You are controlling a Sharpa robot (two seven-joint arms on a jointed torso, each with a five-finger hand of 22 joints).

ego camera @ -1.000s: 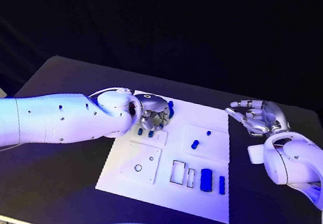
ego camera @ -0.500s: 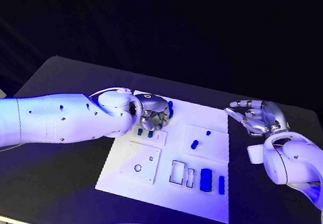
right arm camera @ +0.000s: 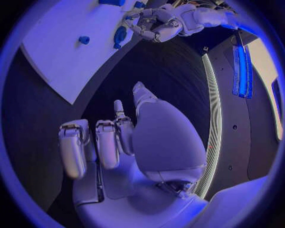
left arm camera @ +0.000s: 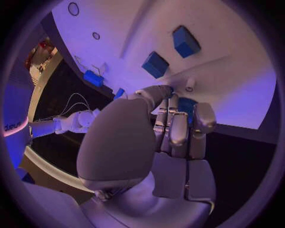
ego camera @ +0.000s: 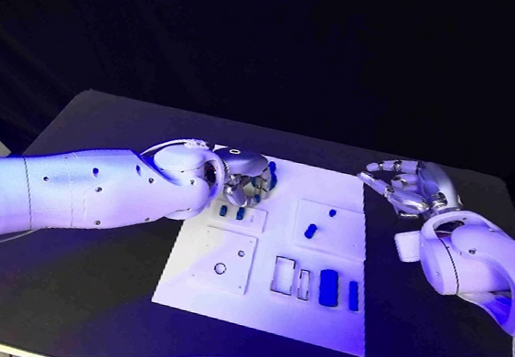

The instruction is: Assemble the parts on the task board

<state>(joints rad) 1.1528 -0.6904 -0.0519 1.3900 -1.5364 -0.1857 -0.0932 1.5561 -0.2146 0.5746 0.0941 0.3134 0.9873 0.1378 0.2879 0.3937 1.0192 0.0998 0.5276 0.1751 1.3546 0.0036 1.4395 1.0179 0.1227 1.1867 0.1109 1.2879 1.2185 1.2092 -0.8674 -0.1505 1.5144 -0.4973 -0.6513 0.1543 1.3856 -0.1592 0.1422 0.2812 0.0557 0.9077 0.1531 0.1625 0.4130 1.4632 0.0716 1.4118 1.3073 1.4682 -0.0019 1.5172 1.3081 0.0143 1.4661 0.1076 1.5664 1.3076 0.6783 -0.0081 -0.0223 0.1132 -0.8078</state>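
While your left hand [ego camera: 245, 179] sits over the far left part of the task board [ego camera: 264, 314], its fingers are curled down around a blue part [left arm camera: 187, 104] short of the board's far edge; in the left wrist view the fingertips [left arm camera: 166, 90] close on that piece, though you cannot tell how firmly it is gripped. Just near of that hand, two small blue parts [ego camera: 232, 212] stand side by side on the board, and the same pair shows as two blue blocks [left arm camera: 171, 52] in the left wrist view.

Your right hand [ego camera: 409, 187] hangs over the dark counter [ego camera: 77, 297] just beyond the board's far right corner, holding nothing, its fingers loosely bent and apart; the right wrist view shows the same hand [right arm camera: 113, 142] with fingers part curled above bare counter.

On the board's right side you have a small blue peg [ego camera: 332, 212] and, just near of it, a slightly larger blue piece [ego camera: 311, 230]. Nearer to you, in the right half, a wide blue bar [ego camera: 329, 287] and a slim blue bar [ego camera: 355, 295] lie side by side, to the right of two outlined rectangular slots [ego camera: 284, 275]. A round hole [ego camera: 220, 268] sits in the left panel of the board.
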